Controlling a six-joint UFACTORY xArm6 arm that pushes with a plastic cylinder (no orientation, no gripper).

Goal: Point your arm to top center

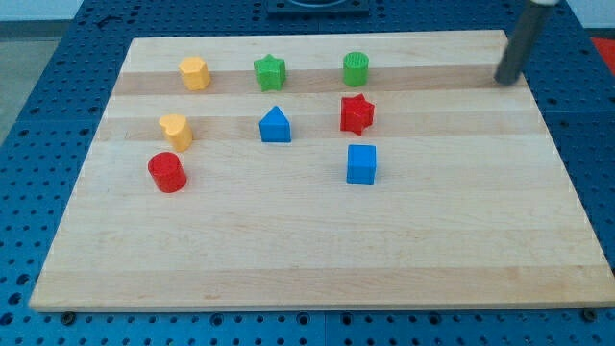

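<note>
Rod and tip were seen at the view's top right, the tip resting near the right edge of the wooden desk, well apart from every block. No claw was fitted to the arm, so no open or closed state could be told. The top centre of the desk, just above the green star and the green cylinder, was well to the view's left of the tip.

Eight blocks were spread over the upper left and middle of the desk. Along the top row were set a yellow hexagonal block, the green star and the green cylinder. Below them were placed a yellow heart, a blue triangular block and a red star. A red cylinder was found just below the yellow heart, and a blue cube below the red star.
</note>
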